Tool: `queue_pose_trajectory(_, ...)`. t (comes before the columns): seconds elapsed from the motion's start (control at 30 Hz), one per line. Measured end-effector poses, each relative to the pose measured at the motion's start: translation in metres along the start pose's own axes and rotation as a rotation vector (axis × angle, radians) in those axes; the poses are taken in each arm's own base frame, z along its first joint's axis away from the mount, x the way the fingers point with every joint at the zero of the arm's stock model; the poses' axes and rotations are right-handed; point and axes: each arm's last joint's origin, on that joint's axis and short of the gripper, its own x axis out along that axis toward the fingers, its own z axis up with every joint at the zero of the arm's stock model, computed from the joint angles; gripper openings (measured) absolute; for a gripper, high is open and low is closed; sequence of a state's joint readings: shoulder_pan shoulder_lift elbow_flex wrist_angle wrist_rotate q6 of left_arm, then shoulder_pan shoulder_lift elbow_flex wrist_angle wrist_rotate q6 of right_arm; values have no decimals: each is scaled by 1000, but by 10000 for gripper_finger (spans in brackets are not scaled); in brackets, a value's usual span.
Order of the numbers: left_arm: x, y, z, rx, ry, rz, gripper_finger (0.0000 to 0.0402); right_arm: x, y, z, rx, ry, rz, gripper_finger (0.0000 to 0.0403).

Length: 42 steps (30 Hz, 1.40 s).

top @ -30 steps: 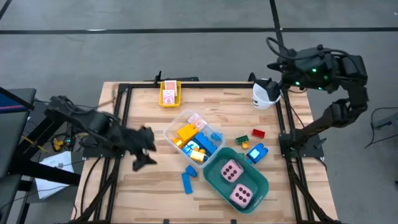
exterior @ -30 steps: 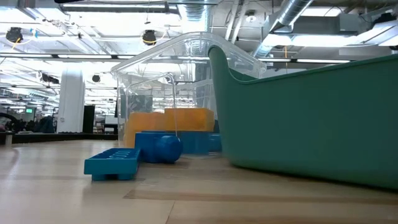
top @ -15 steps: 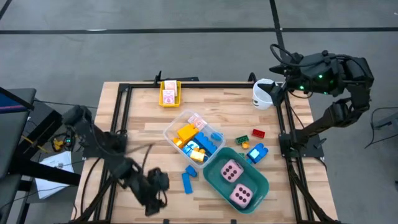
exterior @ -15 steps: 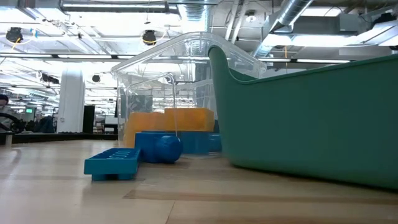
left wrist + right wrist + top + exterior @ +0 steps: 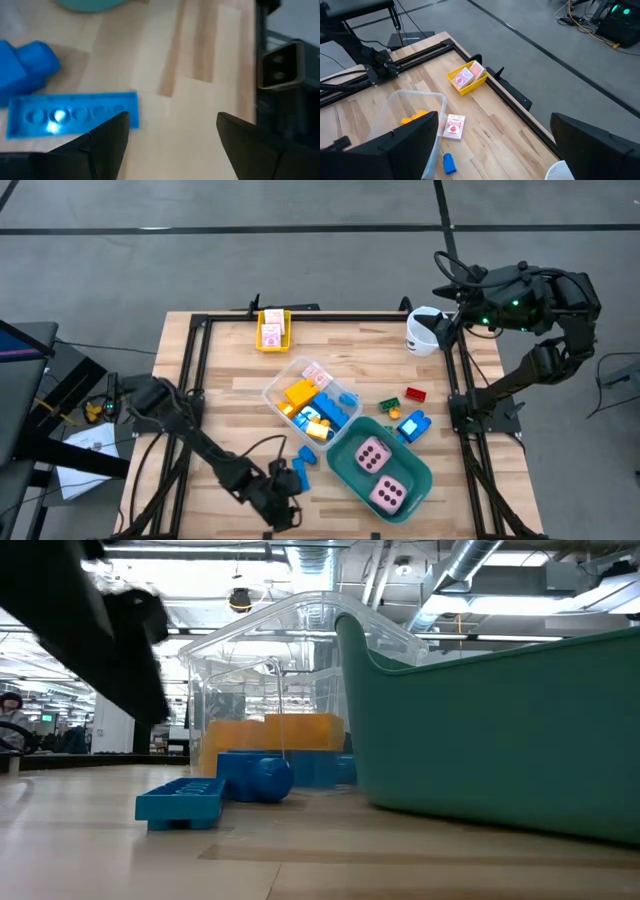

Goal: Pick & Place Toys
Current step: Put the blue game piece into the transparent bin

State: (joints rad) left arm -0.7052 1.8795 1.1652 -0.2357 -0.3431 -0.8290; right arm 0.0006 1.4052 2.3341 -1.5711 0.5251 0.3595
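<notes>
High view: L gripper [image 5: 283, 498] low at table's near edge, just beside flat blue brick [image 5: 303, 471], fingers apart, nothing held. R gripper [image 5: 447, 320] at far right corner, next to white cup [image 5: 425, 331], fingers spread, empty. Clear tub [image 5: 310, 402] mid-table holds orange, yellow, blue bricks; pink-white card [image 5: 317, 375] on table just beyond it. Teal tub [image 5: 383, 471] holds two pink dice [image 5: 373, 455]. Green brick [image 5: 390, 405], red brick [image 5: 416, 394], blue brick [image 5: 411, 426] loose on wood betw tubs and right rail. Yellow tray [image 5: 272, 330] w/ cards at far edge.

Low view: flat blue brick lies on table in front of clear tub; teal tub wall fills right side. Dark arm blurred at upper left.

L wrist view: fingers [image 5: 102, 142] wide apart, empty, flat blue brick just beside one fingertip, not touching as far as can tell.

R wrist view: fingers [image 5: 402, 145] wide apart, nothing betw them; yellow tray, card, clear tub well apart beyond.
</notes>
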Motion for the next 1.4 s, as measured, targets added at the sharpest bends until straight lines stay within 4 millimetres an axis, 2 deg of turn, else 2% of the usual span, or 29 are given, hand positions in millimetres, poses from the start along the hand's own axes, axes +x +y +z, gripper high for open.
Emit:
queue_pose_trajectory(0.27, 22, 18, 9, 71, 2, 59, 294, 0, 0, 0, 5, 1, 3, 375)
queue_pose_trajectory(0.4, 30, 29, 6, 54, 7, 58, 294, 0, 0, 0, 20, 2, 4, 375)
queue_pose_trajectory(0.53, 28, 32, 3, 50, 22, 45, 294, 0, 1, 0, 32, 3, 7, 375)
queue_pose_trajectory(0.7, 23, 25, -6, 38, 65, -18, 294, 0, 1, 0, 33, 10, 24, 375)
queue_pose_trajectory(1.0, 6, 6, -23, 49, 95, -81, 294, 3, 3, 0, 29, 17, 23, 375)
queue_pose_trajectory(1.17, -18, 2, -14, 45, 39, -91, 294, 3, 3, 0, 30, 16, 23, 375)
queue_pose_trajectory(1.4, -55, 11, 0, 27, -39, -4, 294, 2, 5, 0, 22, 16, 35, 375)
